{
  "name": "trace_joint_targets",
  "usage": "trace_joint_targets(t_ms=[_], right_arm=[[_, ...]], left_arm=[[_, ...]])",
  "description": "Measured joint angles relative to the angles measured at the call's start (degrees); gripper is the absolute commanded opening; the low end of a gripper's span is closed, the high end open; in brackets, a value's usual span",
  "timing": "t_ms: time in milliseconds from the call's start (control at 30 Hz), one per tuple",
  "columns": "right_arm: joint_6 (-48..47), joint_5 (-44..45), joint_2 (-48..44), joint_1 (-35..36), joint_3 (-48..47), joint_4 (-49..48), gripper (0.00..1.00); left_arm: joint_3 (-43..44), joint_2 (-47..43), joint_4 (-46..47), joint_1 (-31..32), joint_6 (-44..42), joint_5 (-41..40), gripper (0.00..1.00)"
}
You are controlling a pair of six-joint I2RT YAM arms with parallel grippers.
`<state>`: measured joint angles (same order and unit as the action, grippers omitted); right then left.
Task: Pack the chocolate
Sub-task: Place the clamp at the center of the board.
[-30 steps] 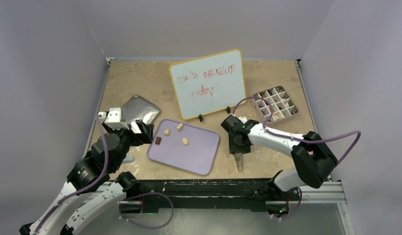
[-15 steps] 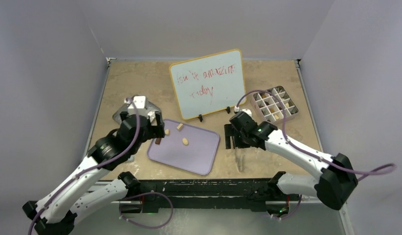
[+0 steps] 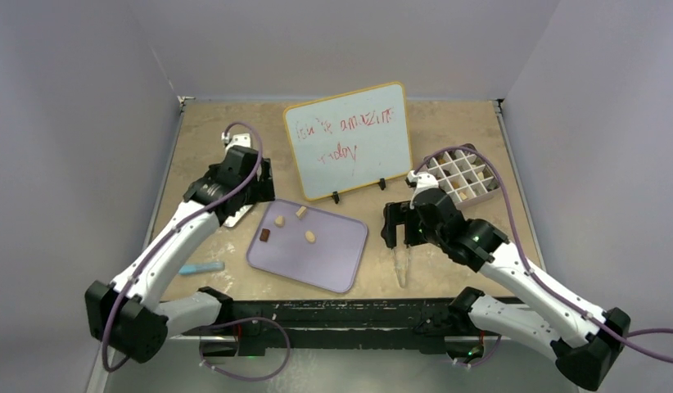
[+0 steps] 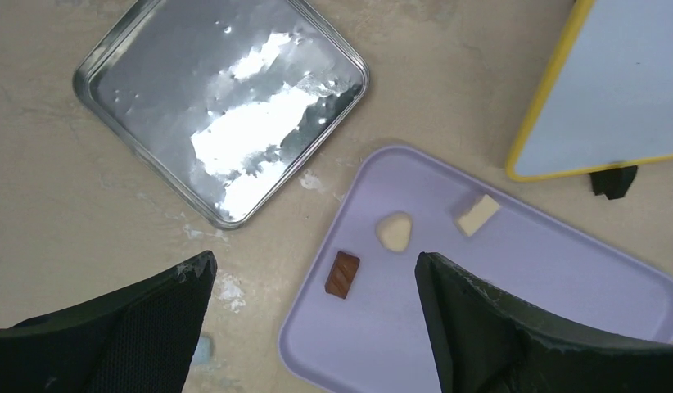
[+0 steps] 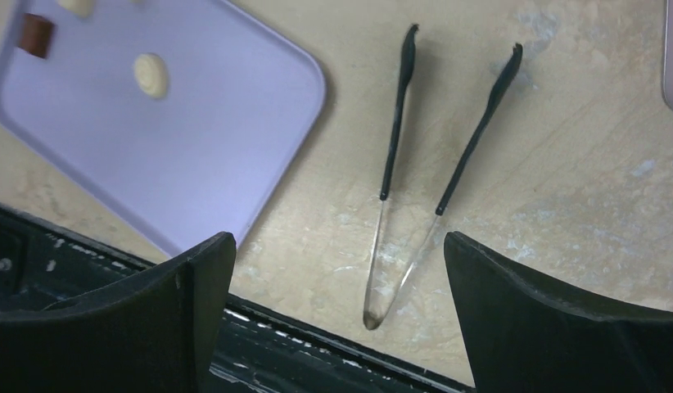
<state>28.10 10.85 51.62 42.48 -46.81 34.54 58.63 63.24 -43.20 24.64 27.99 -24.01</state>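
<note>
My left gripper point(image 4: 313, 266) hangs with its fingers spread and nothing between them, over the far-left corner of the flat lavender plastic tray point(image 4: 521, 303). Left of it and farther off lies a shiny square metal tin point(image 4: 227, 106), which I leave alone. The chocolate still out is on that tray: a dark brown rectangular piece point(image 4: 342, 274) sits almost in the gap between the left fingers, with a cream heart-like piece point(image 4: 395, 231) and a tan square piece point(image 4: 477, 214) just beyond it, and a cream oval piece point(image 5: 151, 75) further right. So the left arm is plainly the nearer one. To the right of the tray, on the bare table, lie the clear tongs with black tips point(image 5: 396, 123), their long axis running near to far with the joined end toward me. My right gripper point(image 5: 340, 241) hovers above them, fingers wide apart and empty, its closing line set across the two legs. The pale pink gridded box point(image 3: 462, 176) stands far right, well apart from the tray, so I judge that arm must carry the pieces over.
</note>
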Motion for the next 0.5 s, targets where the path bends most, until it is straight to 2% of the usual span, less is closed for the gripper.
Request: trace_joint_targets(t_ms=[167, 500], right_arm=[[-1.6, -2.2, -5.8, 0.0, 0.0, -2.6, 0.99], [-3.8, -3.1, -11.3, 0.0, 0.0, -4.5, 0.98]], left_arm=[[1.9, 9.3, 3.5, -4.1, -4.2, 3.6, 0.87], [3.9, 19.8, 12.1, -12.0, -11.0, 11.1, 0.76]])
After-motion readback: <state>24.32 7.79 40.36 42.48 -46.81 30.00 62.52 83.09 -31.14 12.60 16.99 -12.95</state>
